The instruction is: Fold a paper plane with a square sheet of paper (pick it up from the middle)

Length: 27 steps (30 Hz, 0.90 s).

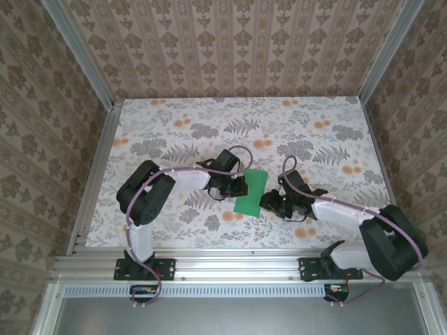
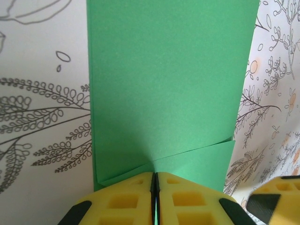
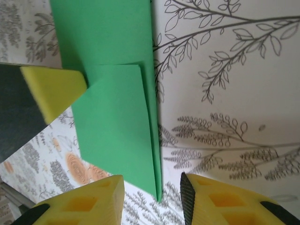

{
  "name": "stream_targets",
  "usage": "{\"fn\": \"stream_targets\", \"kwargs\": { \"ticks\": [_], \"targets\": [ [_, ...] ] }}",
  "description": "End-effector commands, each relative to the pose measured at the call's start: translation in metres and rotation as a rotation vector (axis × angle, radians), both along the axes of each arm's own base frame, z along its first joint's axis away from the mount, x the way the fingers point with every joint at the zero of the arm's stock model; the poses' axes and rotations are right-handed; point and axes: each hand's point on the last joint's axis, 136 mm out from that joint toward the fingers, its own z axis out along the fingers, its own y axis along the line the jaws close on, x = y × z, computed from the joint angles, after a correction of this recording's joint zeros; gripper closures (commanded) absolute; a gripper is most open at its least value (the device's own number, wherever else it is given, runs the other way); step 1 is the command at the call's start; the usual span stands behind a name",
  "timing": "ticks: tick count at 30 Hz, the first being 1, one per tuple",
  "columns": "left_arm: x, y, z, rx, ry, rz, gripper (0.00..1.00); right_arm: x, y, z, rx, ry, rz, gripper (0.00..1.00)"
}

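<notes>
The paper [image 1: 250, 190] lies near the middle of the desk [image 1: 174, 132], a little toward 6 o'clock, between the two arms. It is already doubled into a long strip, and its near end is folded back over the strip as a four-sided flap.

The left gripper [image 2: 154, 179] comes in from the strip's 9 o'clock side. Its fingers are closed on the paper's edge right where the flap meets the strip, probably to pin the layers so the crease cannot spring open.

The right gripper [image 3: 152, 186] sits at about 4 o'clock of the paper, and its fingers are spread open. The paper's pointed corner [image 3: 157, 190] lies in the gap between them and touches neither, so this gripper looks ready to nip or press that tip.

The grippers are close together across the strip, so they crowd each other more than anything else does. The patterned walls [image 1: 230, 42] and the metal frame [image 1: 91, 174] stand well apart from the work.
</notes>
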Motion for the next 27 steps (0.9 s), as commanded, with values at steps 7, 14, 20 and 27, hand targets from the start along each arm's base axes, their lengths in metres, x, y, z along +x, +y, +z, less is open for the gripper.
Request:
{"fn": "stream_targets", "kwargs": {
  "ticks": [7, 14, 20, 27],
  "targets": [
    [-0.002, 0.003, -0.006, 0.043, -0.006, -0.008, 0.88, 0.029, 0.016, -0.004, -0.005, -0.02, 0.04, 0.64],
    [-0.002, 0.003, -0.004, 0.04, -0.007, -0.009, 0.88, 0.033, 0.016, -0.013, -0.017, 0.008, 0.032, 0.65],
    [-0.002, 0.003, -0.005, 0.04, -0.006, -0.007, 0.88, 0.039, 0.024, -0.005, 0.045, -0.026, 0.017, 0.7],
    [-0.001, 0.004, -0.002, 0.038, -0.01, -0.003, 0.88, 0.04, 0.023, 0.002, 0.093, -0.051, -0.002, 0.72]
  ]
}}
